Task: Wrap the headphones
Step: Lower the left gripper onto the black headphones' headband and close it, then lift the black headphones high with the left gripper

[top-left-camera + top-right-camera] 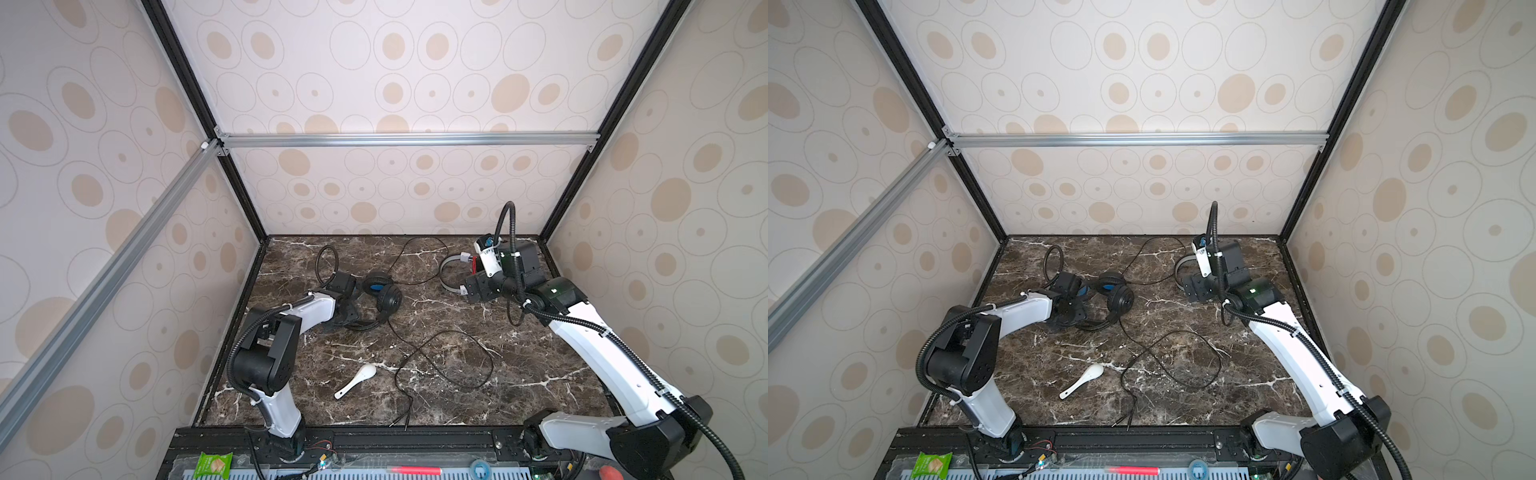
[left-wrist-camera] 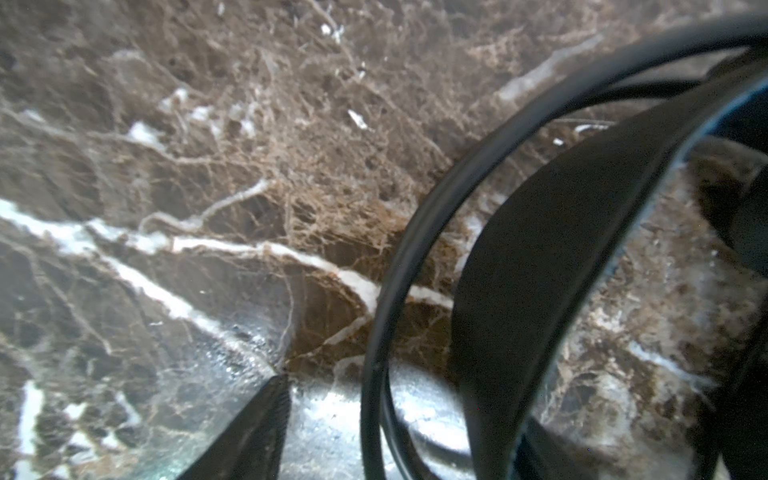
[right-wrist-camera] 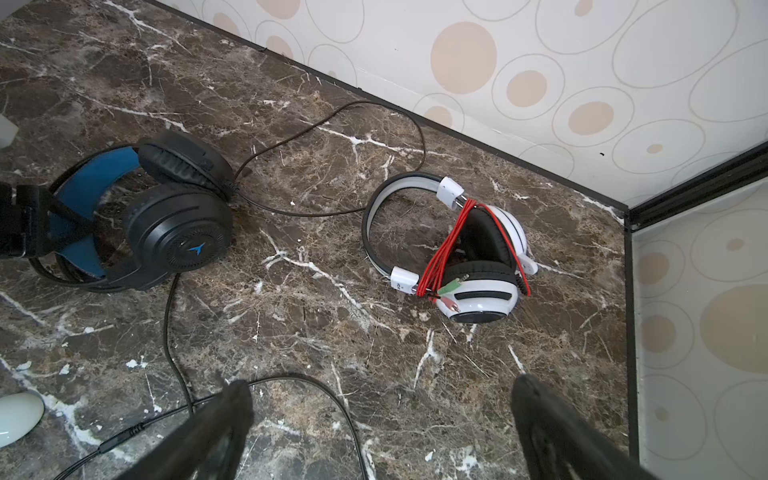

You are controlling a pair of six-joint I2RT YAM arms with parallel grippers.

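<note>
Nearest the lens, at 6 o'clock on the counter (image 1: pixel 540 374), lie the twin plugs (image 1: pixel 401 423) of the black cable (image 1: pixel 449 361). It is thin and limp, and sprawls in loose loops from there up through the middle to the black headphones (image 1: pixel 388 301) at about 10 o'clock. Another loop runs off toward 12 o'clock.

That pair looks light: hard plastic cups, soft cushions and a springy headband (image 2: pixel 540 270). It will probably skate on the polished stone if pushed. The firmest hold seems to be the headband or the wire hoop (image 2: pixel 399 270) above it. The cable is best pinched close to the cup, not at the delicate plugs.

The left jaws sit at that headband. Only one finger (image 2: pixel 266 419) shows, clear of the hoop, so they look parted and holding nothing.

The white headphones (image 3: pixel 478 266) rest near 1 o'clock by the back corner, with the red cable (image 3: pixel 440 257) already wound around the cups. The right jaws hang wide and empty just beside them.

A white spoon (image 1: pixel 357 379) lies at 7 o'clock, apart from both pairs.
</note>
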